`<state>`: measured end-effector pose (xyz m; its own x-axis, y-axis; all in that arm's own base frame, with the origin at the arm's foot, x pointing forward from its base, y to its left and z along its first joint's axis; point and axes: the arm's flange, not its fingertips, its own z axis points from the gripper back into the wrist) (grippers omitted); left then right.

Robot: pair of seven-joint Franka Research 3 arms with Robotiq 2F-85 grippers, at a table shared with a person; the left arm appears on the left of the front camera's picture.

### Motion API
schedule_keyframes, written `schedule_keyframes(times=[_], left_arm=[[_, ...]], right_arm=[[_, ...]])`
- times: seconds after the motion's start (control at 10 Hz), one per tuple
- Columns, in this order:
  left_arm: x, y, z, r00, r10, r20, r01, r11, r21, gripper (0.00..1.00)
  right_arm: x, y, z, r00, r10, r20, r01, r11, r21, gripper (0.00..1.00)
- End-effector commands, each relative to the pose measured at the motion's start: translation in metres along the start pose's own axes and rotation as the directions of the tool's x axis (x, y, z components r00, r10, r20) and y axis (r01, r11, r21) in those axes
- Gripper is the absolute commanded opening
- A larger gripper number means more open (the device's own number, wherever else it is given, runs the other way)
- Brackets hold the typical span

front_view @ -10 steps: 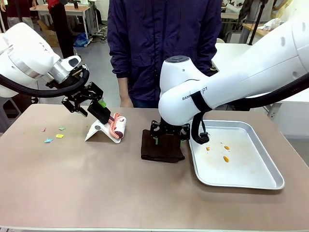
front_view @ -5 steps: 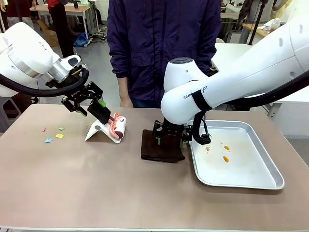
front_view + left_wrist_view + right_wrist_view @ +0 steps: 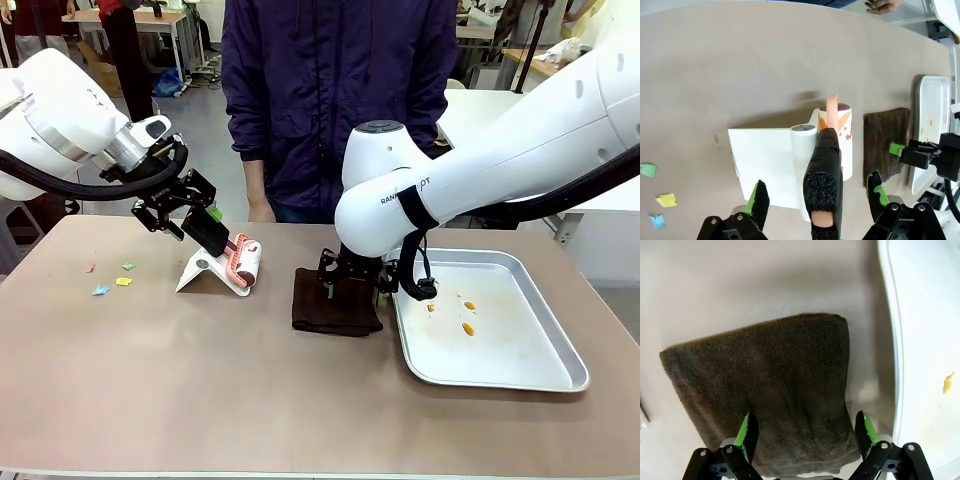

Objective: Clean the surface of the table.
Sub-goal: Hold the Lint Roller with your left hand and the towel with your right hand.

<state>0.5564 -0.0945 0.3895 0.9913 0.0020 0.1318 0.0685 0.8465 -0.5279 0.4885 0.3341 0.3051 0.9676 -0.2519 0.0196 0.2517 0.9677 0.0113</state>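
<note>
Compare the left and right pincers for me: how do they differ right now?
The left pincer straddles the lint roller's handle with its jaws clear of it; the right pincer hangs over the brown cloth. The left pincer is tilted, while the right pincer points roughly straight down. Both are open and hold nothing.

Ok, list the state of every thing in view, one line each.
lint roller: lying on its white stand, ungripped.
left gripper: open, straddling the roller's handle.
right gripper: open, over the cloth.
cloth: folded, flat on the table beside the tray.
tray: on the table, orange bits inside.
paper scraps: scattered on the table.
</note>
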Motion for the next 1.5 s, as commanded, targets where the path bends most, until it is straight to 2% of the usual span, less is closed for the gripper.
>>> schedule_keyframes(times=[0.0,0.1,0.2,0.3,0.4,0.5,0.6,0.7,0.8,1.4], left_arm=[[0.0038,-0.0028,0.0019,1.0,-0.001,-0.01,0.0,1.0,-0.029,0.92],[0.0033,-0.0035,0.001,1.0,-0.003,-0.017,0.003,0.999,-0.031,0.41],[0.0027,-0.0042,0.0002,1.0,-0.007,-0.024,0.006,0.999,-0.043,0.34],[0.0024,-0.0049,0.0001,1.0,-0.011,-0.019,0.01,0.998,-0.055,0.0],[0.0013,-0.0057,-0.0002,1.0,-0.029,-0.011,0.028,0.998,-0.06,0.0],[0.0003,-0.0065,-0.0001,1.0,-0.029,-0.007,0.029,0.997,-0.066,0.0],[-0.0006,-0.0076,0.001,1.0,-0.03,0.0,0.03,0.997,-0.07,0.14],[-0.0012,-0.0081,0.0014,1.0,-0.031,0.004,0.031,0.997,-0.069,0.04],[-0.0015,-0.0082,0.0011,0.999,-0.036,0.006,0.037,0.997,-0.068,0.0],[-0.0059,-0.0124,0.0063,0.999,-0.048,0.02,0.049,0.995,-0.09,0.0]], right_arm=[[0.0004,0.0003,-0.0038,0.999,-0.036,-0.02,0.037,0.999,0.011,1.0],[-0.0002,-0.0005,-0.0048,0.999,-0.031,-0.023,0.032,0.999,0.005,0.4],[-0.0002,-0.0011,-0.0052,0.999,-0.032,-0.026,0.032,0.999,0.008,0.4],[0.0,-0.0019,-0.0058,0.999,-0.029,-0.031,0.03,0.999,0.011,0.0],[-0.0003,-0.0019,-0.0069,0.999,-0.03,-0.037,0.031,1.0,0.007,0.35],[-0.0005,-0.0019,-0.0076,0.999,-0.028,-0.037,0.028,1.0,0.003,0.0],[-0.0007,-0.0018,-0.0078,0.999,-0.024,-0.038,0.024,1.0,0.004,0.0],[-0.0006,-0.002,-0.0079,0.999,-0.023,-0.039,0.023,1.0,0.003,0.0],[-0.0006,-0.0025,-0.0082,0.999,-0.022,-0.039,0.023,1.0,0.003,0.0],[-0.0006,-0.0052,-0.0082,0.999,-0.01,-0.048,0.012,0.999,0.038,0.0]])
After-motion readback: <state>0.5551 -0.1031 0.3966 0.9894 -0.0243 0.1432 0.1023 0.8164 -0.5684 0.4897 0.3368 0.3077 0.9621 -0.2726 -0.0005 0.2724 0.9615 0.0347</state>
